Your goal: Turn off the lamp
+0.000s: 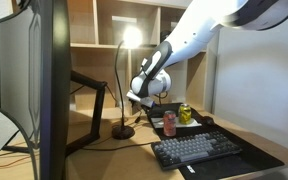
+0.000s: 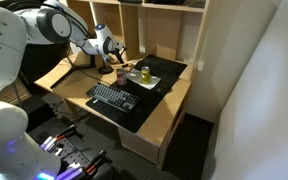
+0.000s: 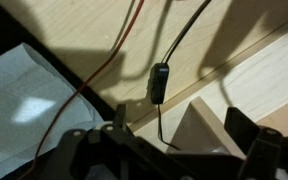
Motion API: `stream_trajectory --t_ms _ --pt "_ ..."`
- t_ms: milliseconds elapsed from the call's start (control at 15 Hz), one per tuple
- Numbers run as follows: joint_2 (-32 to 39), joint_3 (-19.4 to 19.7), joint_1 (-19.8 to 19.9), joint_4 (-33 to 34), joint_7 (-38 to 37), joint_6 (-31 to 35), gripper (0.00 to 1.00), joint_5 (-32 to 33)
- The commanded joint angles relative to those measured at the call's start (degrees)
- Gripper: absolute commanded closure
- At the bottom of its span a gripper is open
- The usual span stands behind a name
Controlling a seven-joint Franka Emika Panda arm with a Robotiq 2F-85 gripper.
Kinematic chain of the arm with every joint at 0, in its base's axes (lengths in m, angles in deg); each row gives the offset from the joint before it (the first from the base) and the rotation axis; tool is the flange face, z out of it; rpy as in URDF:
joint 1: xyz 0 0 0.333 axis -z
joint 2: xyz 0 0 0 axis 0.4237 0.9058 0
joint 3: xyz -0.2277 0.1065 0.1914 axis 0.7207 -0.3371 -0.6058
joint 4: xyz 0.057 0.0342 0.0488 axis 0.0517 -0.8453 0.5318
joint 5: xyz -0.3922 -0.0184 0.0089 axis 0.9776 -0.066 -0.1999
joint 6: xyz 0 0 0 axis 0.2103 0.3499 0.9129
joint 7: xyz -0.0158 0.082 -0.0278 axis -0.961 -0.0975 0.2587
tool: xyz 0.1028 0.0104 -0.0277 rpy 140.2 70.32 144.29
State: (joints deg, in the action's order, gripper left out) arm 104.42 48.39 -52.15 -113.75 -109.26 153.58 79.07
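Observation:
The slim black lamp (image 1: pixel 119 75) stands on the desk. Its round base (image 1: pixel 123 131) is on the wood and its small head (image 1: pixel 131 38) glows. My gripper (image 1: pixel 139 98) hangs just beside the stem, above the base, and also shows in an exterior view (image 2: pixel 112 50). In the wrist view my gripper (image 3: pixel 179 128) is open and empty, with one finger on each side. A black cable with a small inline switch (image 3: pixel 159 82) lies on the desk just beyond the fingers. A thin reddish cable (image 3: pixel 104 70) runs beside it.
A large monitor (image 1: pixel 34 80) on a black angular arm (image 1: pixel 94 95) fills one side. A keyboard (image 1: pixel 194 150) lies on a black mat (image 2: pixel 164 75). A red can (image 1: pixel 170 123) and a yellow-green can (image 1: pixel 185 113) stand near the gripper. Shelf cubbies (image 1: pixel 114 25) rise behind.

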Motion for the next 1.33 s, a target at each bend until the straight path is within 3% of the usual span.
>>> stream_trajectory --t_ms 0,400,800,1267 --pt "3.36 -4.86 3.62 4.42 6.46 -3.14 0.0 -1.86" --pt "11.39 -4.21 4.14 16.0 5.83 -5.1 0.0 -3.86" --pt "18.53 -4.65 4.75 29.72 4.32 -12.93 0.0 -3.76" --pt "22.43 -5.38 5.21 36.34 4.64 -20.75 0.0 -3.95"
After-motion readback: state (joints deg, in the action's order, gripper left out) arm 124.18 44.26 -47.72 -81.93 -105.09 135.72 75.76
